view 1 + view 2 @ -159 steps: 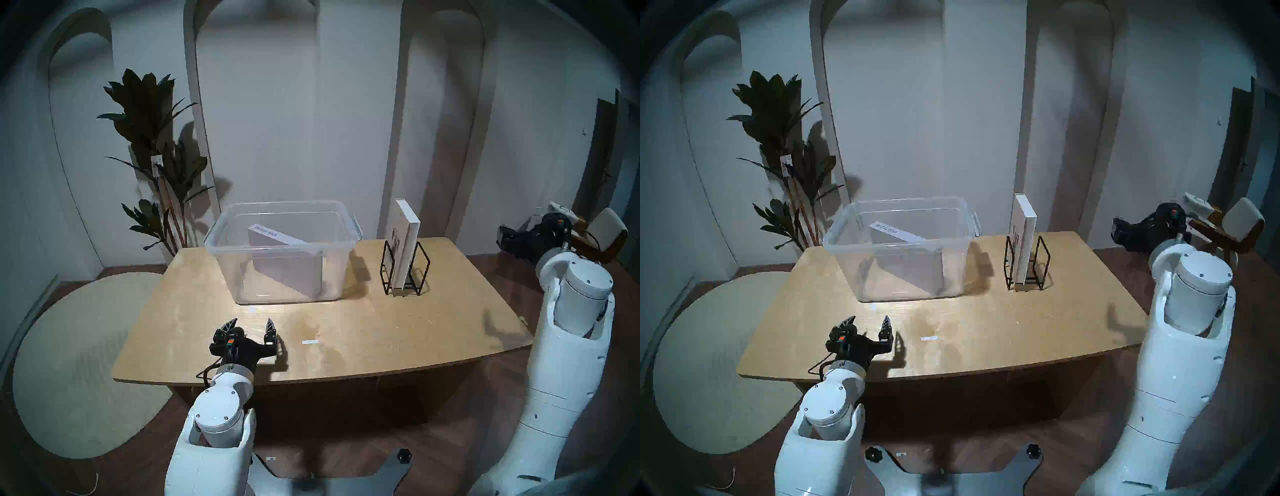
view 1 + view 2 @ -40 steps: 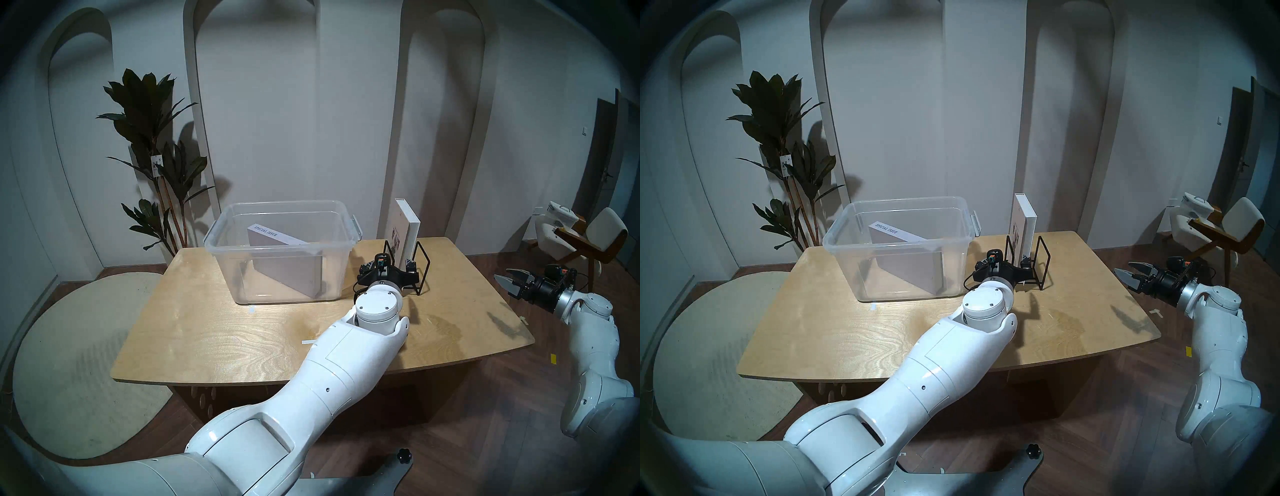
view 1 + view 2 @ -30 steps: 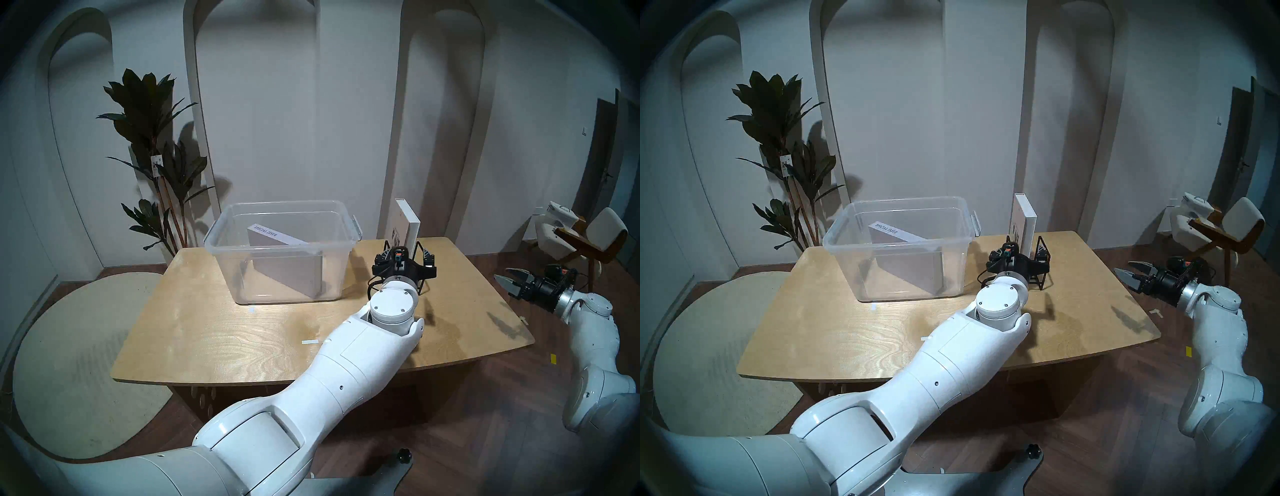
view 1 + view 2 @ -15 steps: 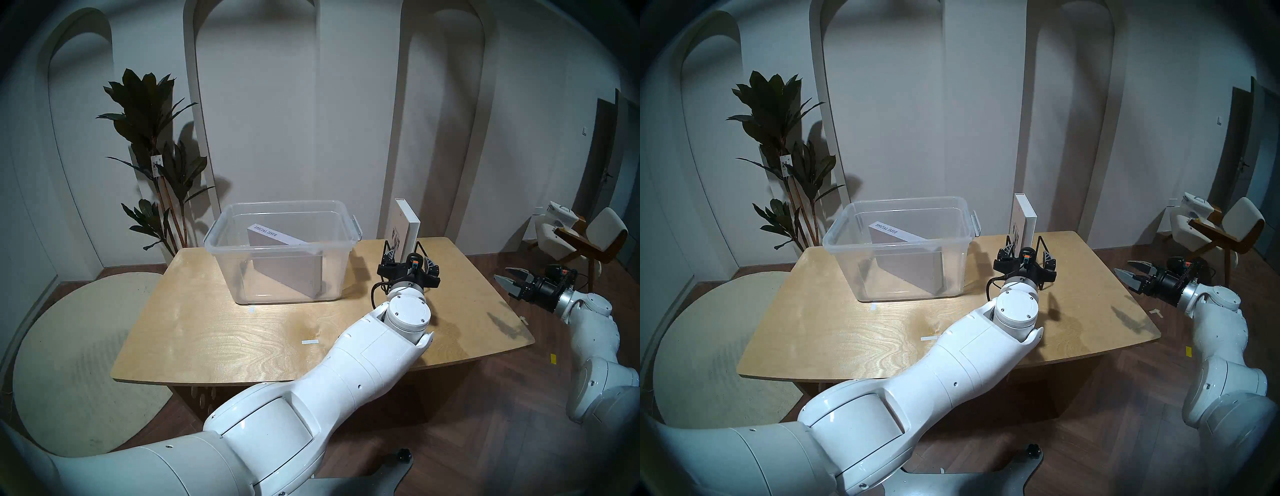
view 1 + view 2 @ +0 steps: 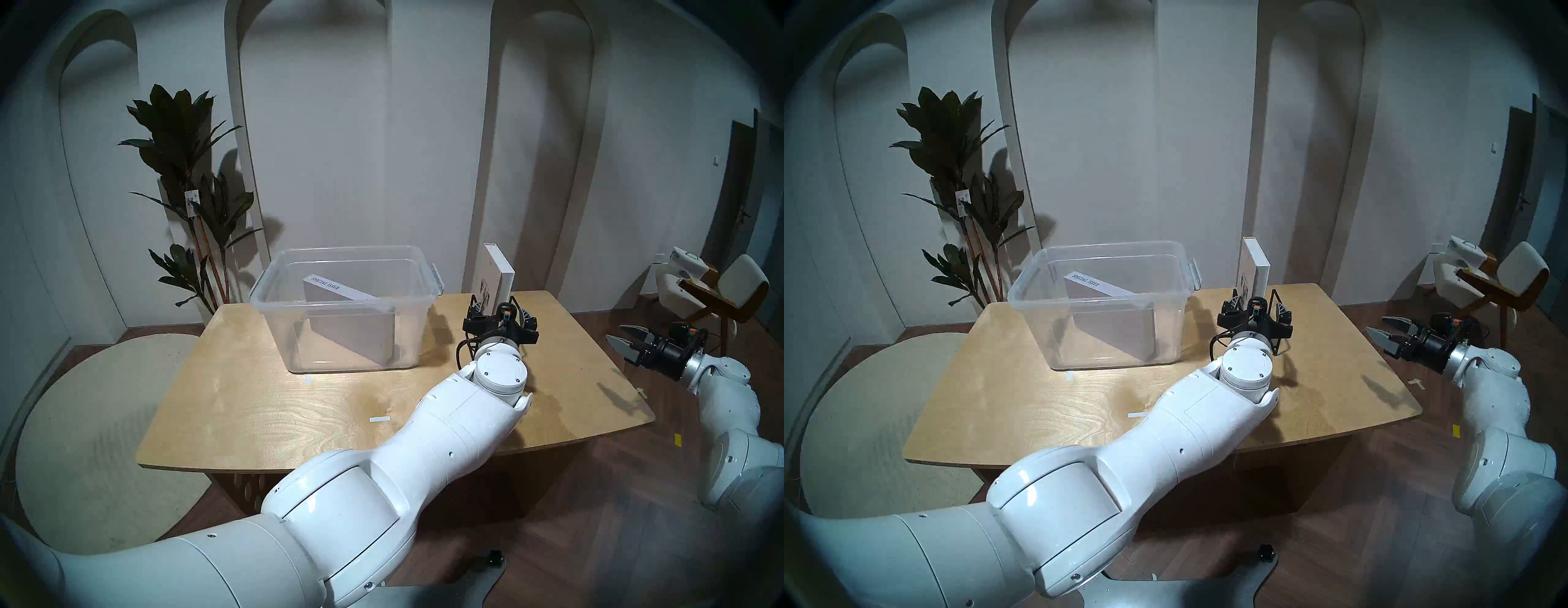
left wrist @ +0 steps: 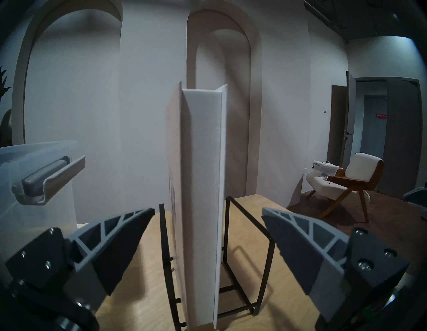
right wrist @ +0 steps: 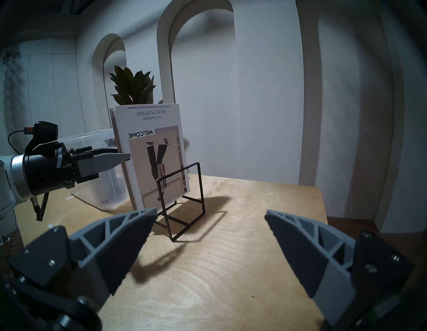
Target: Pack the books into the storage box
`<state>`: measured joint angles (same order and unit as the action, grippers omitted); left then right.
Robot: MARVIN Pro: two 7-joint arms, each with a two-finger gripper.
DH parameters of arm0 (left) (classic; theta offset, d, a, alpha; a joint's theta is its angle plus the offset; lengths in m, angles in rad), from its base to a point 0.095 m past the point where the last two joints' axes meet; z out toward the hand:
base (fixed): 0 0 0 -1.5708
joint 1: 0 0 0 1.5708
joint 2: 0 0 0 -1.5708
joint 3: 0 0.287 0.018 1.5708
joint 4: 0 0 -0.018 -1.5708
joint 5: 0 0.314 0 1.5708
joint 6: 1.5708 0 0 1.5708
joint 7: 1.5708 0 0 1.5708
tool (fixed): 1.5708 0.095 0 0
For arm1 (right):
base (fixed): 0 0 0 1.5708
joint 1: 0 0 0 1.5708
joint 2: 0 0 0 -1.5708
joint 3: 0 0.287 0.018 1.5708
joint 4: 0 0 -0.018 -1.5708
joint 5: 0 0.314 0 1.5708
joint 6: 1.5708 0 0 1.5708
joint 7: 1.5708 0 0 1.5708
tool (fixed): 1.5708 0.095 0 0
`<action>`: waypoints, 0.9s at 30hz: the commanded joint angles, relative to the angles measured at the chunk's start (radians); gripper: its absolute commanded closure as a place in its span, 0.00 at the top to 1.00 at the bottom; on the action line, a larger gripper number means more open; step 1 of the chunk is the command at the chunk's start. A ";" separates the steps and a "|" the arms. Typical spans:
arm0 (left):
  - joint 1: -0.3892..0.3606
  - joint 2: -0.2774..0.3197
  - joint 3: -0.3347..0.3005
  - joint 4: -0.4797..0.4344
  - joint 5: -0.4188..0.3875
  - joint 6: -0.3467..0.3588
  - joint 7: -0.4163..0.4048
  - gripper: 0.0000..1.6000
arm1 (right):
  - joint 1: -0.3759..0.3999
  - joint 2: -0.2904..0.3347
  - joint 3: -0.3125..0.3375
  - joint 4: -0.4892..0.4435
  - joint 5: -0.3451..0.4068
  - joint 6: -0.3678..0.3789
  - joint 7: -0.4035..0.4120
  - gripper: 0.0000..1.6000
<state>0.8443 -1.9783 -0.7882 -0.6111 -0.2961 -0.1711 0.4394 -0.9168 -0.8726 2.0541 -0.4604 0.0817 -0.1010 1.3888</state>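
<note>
The white book [image 5: 500,271] stands upright in a black wire rack [image 7: 201,187] at the back right of the table. My left gripper [image 5: 500,312] is open and level in front of it. In the left wrist view the book's near edge [image 6: 201,185] lies centred between the fingers [image 6: 120,235], which stand clear of both covers. A pale grey book marked "SPECIAL ISSUE" [image 5: 352,335] leans inside the clear storage box [image 5: 348,248]. My right gripper [image 5: 621,335] is open and empty off the table's right end, facing the rack.
The box's latch handle [image 6: 46,178] is just left of my left gripper. The wooden table [image 5: 254,403] has a strip of tape [image 5: 379,419] near its front. A tall plant [image 5: 186,170] stands behind the table on the left, and a chair [image 5: 721,288] on the far right.
Over the last several seconds my left gripper slid right and forward, levelled out, and now frames the white book's near edge. The right gripper came down. Both stayed open.
</note>
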 commanded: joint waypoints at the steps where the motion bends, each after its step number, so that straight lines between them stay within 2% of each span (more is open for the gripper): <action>1: -0.077 -0.010 -0.023 0.035 -0.013 -0.106 -0.061 1.00 | 0.038 0.018 0.000 0.005 0.002 -0.016 0.002 1.00; 8: -0.133 -0.001 -0.054 0.104 -0.029 -0.153 -0.078 1.00 | 0.048 0.021 -0.005 0.020 0.001 -0.025 0.006 1.00; 10: -0.141 0.009 -0.058 0.116 -0.032 -0.186 -0.104 1.00 | 0.049 0.022 -0.006 0.023 0.001 -0.027 0.007 1.00; 14: -0.169 0.022 -0.070 0.143 -0.048 -0.207 -0.156 1.00 | 0.053 0.023 -0.008 0.029 0.001 -0.031 0.009 1.00; 21: -0.208 -0.003 -0.070 0.201 -0.054 -0.219 -0.205 1.00 | 0.059 0.025 -0.010 0.038 -0.001 -0.037 0.012 1.00; 22: -0.209 -0.009 -0.069 0.207 -0.055 -0.222 -0.207 0.87 | 0.060 0.025 -0.010 0.039 -0.001 -0.038 0.012 1.00; 23: -0.214 -0.016 -0.070 0.219 -0.056 -0.220 -0.204 0.49 | 0.062 0.026 -0.010 0.042 -0.001 -0.039 0.013 1.00; 24: -0.218 -0.022 -0.068 0.228 -0.055 -0.221 -0.207 0.00 | 0.063 0.026 -0.011 0.044 -0.002 -0.041 0.013 1.00; 27: -0.225 -0.027 -0.057 0.241 -0.042 -0.238 -0.211 0.00 | 0.066 0.027 -0.011 0.049 -0.003 -0.043 0.014 1.00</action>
<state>0.6896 -1.9657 -0.8623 -0.3775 -0.3586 -0.3709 0.2454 -0.8775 -0.8579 2.0408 -0.4135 0.0769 -0.1375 1.4056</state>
